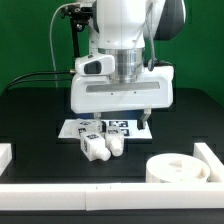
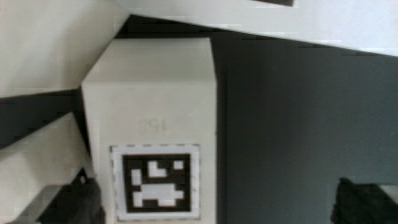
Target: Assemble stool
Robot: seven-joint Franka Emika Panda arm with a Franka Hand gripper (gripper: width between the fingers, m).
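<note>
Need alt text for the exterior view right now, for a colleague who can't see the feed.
A white robot arm's open gripper hangs low over the marker board on a black table. Short white legs lie at the board's near edge, and the round seat sits toward the exterior view's right.

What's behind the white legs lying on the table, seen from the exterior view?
The marker board lies flat behind the legs. Its tags show, but the legs cover its front edge; whether they touch it is unclear.
</note>
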